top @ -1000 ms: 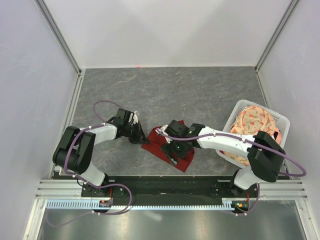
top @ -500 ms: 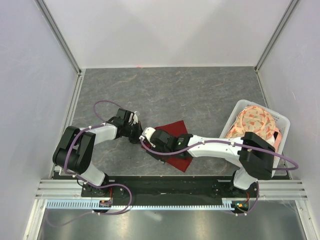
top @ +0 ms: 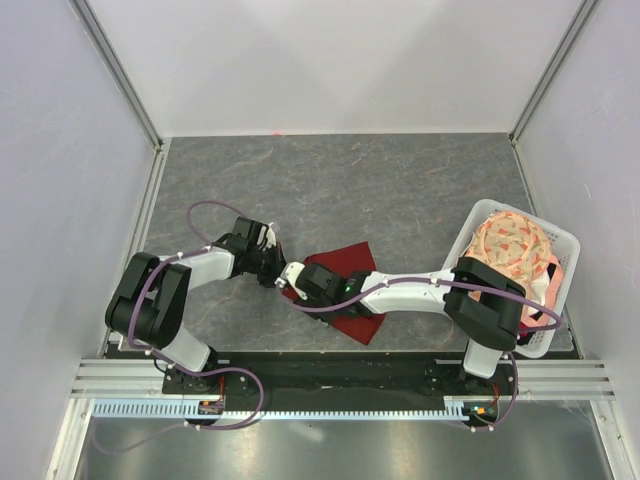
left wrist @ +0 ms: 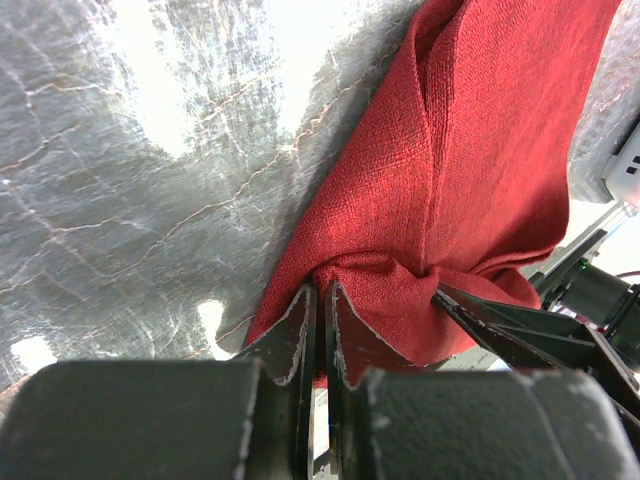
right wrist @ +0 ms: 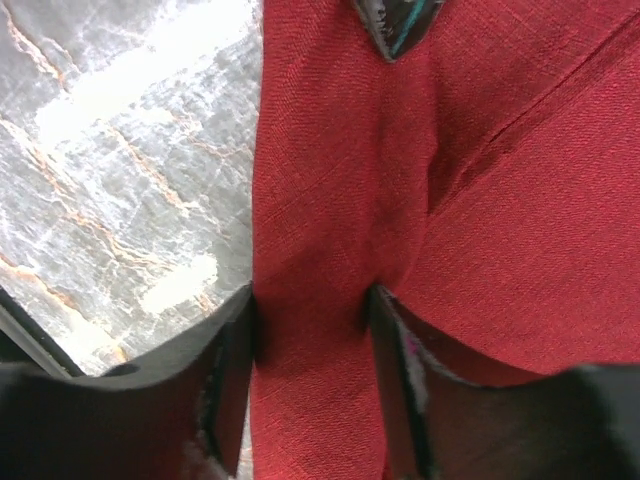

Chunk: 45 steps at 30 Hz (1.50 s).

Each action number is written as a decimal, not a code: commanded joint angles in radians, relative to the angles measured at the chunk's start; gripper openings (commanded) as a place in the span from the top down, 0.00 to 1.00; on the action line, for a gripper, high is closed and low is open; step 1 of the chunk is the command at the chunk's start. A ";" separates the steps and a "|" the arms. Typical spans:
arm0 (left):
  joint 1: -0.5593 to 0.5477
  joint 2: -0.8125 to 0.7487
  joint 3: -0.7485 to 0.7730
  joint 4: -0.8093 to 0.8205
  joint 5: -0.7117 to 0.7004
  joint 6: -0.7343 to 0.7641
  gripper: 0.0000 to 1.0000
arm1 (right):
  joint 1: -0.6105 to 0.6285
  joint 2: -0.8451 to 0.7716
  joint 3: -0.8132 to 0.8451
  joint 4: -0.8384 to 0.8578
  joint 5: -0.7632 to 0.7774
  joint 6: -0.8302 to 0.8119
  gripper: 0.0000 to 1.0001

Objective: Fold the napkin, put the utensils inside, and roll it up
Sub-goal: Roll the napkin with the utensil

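Observation:
The dark red napkin (top: 350,285) lies mostly flat near the table's front middle. My left gripper (top: 276,270) is shut on its left end, and in the left wrist view the cloth (left wrist: 440,180) puckers at the closed fingertips (left wrist: 305,300). My right gripper (top: 294,279) sits right beside the left one. Its fingers (right wrist: 240,340) press both sides of a raised fold of the napkin (right wrist: 320,200). The right fingers also show in the left wrist view (left wrist: 500,325). No utensils are in view. A dark pointed tip (right wrist: 395,25) touches the cloth; I cannot tell what it is.
A white basket (top: 560,238) holding a peach floral cloth (top: 510,250) stands at the right edge. Grey marble tabletop (top: 340,180) stretches behind the napkin. White walls close in the left, right and back.
My right arm has slid left along the napkin to its left end beside the left gripper, and its jaws have narrowed onto the fold. The left gripper has stayed put.

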<state>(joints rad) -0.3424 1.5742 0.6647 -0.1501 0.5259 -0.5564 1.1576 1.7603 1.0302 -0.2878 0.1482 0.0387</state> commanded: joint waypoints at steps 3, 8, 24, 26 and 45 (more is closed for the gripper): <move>-0.004 -0.040 -0.019 -0.042 -0.076 0.053 0.91 | -0.053 0.024 -0.055 0.024 -0.146 0.021 0.54; -0.003 -0.164 -0.016 -0.066 -0.154 0.036 0.36 | -0.090 0.011 -0.108 0.062 -0.300 0.015 0.62; 0.006 -0.480 -0.197 -0.013 -0.279 -0.019 0.27 | -0.295 0.090 -0.131 0.153 -0.924 0.050 0.66; 0.005 -0.479 -0.217 0.032 -0.227 -0.030 0.28 | -0.312 0.123 -0.111 0.130 -0.979 0.050 0.66; 0.003 -0.303 -0.290 0.225 -0.084 -0.037 0.58 | -0.426 0.334 0.087 -0.099 -1.108 -0.010 0.65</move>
<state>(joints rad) -0.3416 1.2381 0.3672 0.0425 0.4229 -0.5907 0.7380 2.0396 1.1088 -0.3088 -1.0187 0.0780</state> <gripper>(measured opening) 0.481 0.346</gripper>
